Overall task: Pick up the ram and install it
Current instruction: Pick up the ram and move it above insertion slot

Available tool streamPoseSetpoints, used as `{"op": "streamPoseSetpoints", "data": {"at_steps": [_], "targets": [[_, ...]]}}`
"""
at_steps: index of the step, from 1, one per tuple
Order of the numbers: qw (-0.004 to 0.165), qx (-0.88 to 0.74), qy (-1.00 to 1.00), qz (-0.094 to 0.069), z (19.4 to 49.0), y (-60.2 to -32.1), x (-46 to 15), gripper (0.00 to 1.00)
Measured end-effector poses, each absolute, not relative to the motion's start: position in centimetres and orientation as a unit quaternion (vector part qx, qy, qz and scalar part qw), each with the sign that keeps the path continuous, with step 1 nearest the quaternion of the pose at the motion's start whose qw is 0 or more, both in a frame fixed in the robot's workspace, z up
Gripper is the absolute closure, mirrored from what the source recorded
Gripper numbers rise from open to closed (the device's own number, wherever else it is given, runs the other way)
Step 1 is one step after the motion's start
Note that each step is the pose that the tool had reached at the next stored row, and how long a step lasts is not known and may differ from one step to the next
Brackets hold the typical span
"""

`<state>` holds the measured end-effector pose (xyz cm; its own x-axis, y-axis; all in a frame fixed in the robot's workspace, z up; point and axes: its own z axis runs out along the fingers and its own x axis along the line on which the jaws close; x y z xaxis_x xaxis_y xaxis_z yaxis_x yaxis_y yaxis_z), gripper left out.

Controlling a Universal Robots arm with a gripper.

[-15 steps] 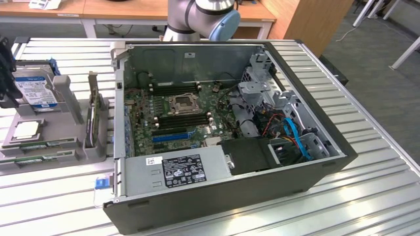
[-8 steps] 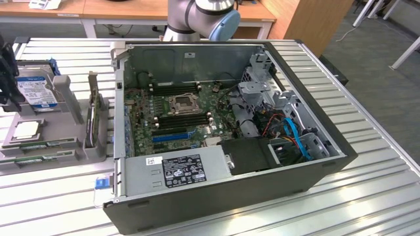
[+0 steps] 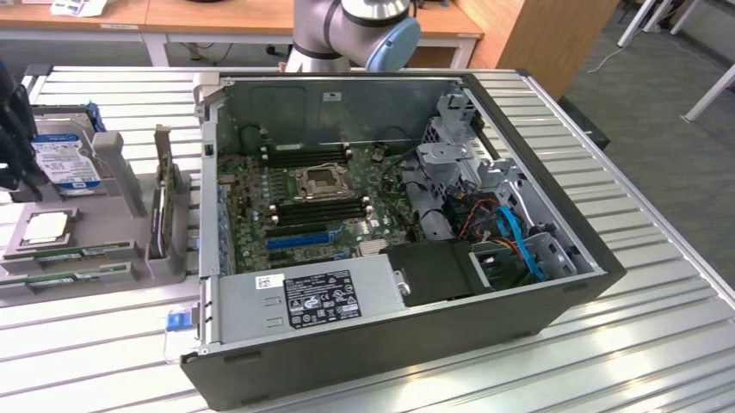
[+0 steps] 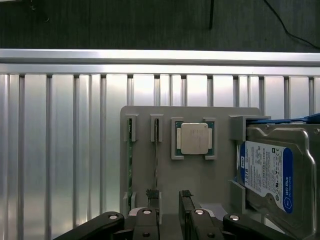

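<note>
On the exterior view's left, a grey tray [image 3: 126,258] sits on the ribbed table [image 3: 460,379], carrying a hard drive [image 3: 64,159] and a processor chip [image 3: 46,225]. The ram [image 4: 156,150] stands on edge in a tray slot beside a second stick [image 4: 130,160]. The fingers [image 4: 187,205] hover slightly apart at its end, holding nothing. Further right lies an open computer case [image 3: 379,353] with its motherboard [image 3: 247,215] exposed.
</note>
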<state>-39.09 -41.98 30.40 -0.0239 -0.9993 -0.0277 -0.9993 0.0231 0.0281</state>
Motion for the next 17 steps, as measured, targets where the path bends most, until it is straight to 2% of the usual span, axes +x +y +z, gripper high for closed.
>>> {"op": "streamPoseSetpoints", "data": {"at_steps": [17], "targets": [[0.0,-0.699,0.715,0.02,28.6,-42.0,-39.1,0.7]]}}
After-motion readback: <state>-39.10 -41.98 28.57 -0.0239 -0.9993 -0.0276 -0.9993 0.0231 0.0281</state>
